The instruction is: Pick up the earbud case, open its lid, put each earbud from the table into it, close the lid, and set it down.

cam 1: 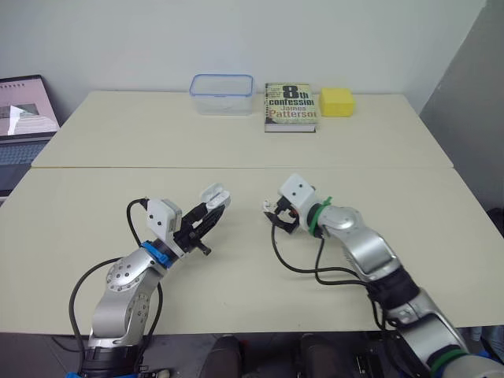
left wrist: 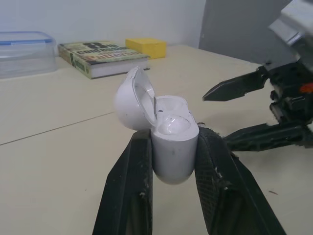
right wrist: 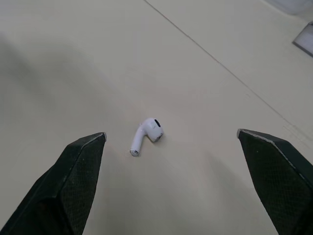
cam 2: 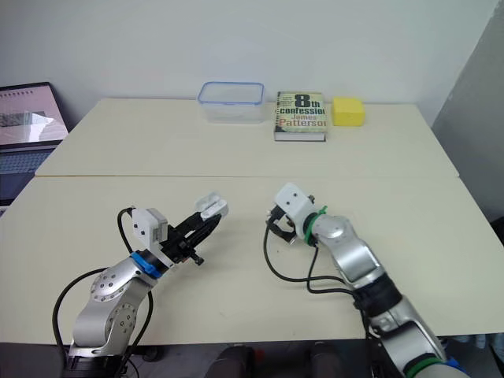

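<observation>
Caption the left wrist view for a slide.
Left gripper clamps the earbud case, lid open, with the open right gripper beyond it.

- The book point(cam 1: 290, 106), lying just to the right of the clear lidded container point(cam 1: 221, 94), carries all the print that can be read, on its front cover.
- Top of the cover: a large dark "8th".
- Right below: "confession", its last letters hard to make out.
- Below that: a small "James", then a larger "Patterson" in pale letters.
- In the left wrist view the cover's lettering is too blurred to read.
</observation>
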